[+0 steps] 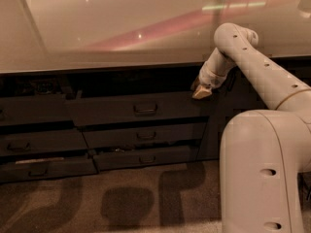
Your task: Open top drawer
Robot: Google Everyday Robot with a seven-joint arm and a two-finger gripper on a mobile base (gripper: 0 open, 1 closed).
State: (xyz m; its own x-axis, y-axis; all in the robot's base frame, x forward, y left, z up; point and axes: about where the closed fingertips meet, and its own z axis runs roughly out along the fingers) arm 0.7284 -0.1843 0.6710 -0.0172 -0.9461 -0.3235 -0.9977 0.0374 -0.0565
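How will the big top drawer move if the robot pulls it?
The top drawer looks flat and rigid, so it probably slides without bending. It is wide, so maybe heavy. The gripper sits by its right end, off the centred handle; pulling there might skew it.

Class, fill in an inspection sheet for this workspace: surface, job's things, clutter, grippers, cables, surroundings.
Surface: pale glossy countertop, reflecting light streaks.
Job's things: top drawer, dark front, its centred handle not held.
Clutter: pale strip on the lowest left drawer front.
Grippers: gripper at the top drawer's upper right corner, right of the handle.
Cables: nothing seen.
Surroundings: slimmer drawers below; floor with shadows; robot body at right.
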